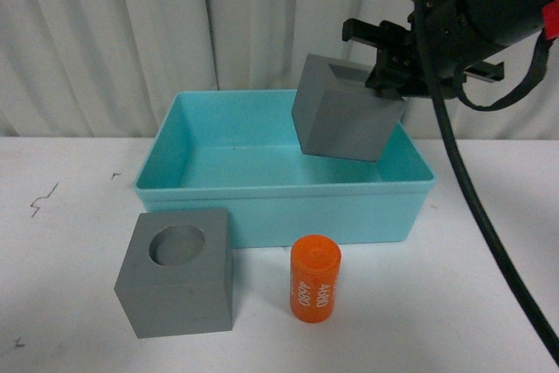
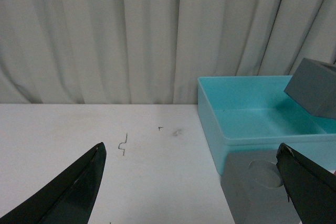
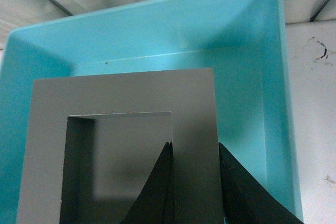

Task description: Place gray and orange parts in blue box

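Work is on the first part. The right gripper [image 1: 389, 85] holds the matte gray cube with a square hole [image 1: 342, 115] up in the air, over the far right side of the big light blue plastic box [image 1: 279, 188]. Its jaws are squeezed tight on one wall of the cube. In the right wrist view one finger [image 3: 155, 192] is down inside the square hole and the other is outside the wall. The cube looks clear of the box floor, but I cannot be sure.

The cube is tipped, not flat. Its hole faces mostly up; I cannot tell just which way it leans. A cube has no long side, so its turn does not matter much, and the box is much wider than it.

I think the next move is to go down until the cube rests on the box floor. Then the jaws should let go and lift straight up, so the finger slides out of the hole and does not drag the cube along.

Two more parts wait on the white table [image 1: 472, 303], just in front of the box. The gray cube with a round hole [image 1: 179, 277] sits at the near left, hole up. The small orange cylinder with white numbers [image 1: 315, 279] is to its right. It stands up, so its long side runs up and down. The left gripper [image 2: 191, 147] is spread wide and holds nothing, close to the round-hole cube.
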Robot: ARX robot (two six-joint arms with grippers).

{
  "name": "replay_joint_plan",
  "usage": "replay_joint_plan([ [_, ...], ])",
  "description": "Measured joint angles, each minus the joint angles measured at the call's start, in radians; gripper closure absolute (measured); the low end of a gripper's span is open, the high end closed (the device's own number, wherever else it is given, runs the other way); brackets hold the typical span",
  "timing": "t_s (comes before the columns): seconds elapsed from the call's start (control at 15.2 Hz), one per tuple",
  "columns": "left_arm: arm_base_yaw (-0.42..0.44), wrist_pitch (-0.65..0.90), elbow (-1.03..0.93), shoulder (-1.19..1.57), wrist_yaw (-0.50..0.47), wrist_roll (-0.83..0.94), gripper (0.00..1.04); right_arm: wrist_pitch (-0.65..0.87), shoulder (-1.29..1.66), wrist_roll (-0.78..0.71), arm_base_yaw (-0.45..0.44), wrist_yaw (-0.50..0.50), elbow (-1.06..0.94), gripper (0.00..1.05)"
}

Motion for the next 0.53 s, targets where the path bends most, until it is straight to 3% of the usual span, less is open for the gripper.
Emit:
replay_joint_plan([
  [0.53,0.0,0.0,0.0,0.0,0.0,0.0,0.07,-0.058,0.164,0.114,0.099,0.219,0.153,0.86],
])
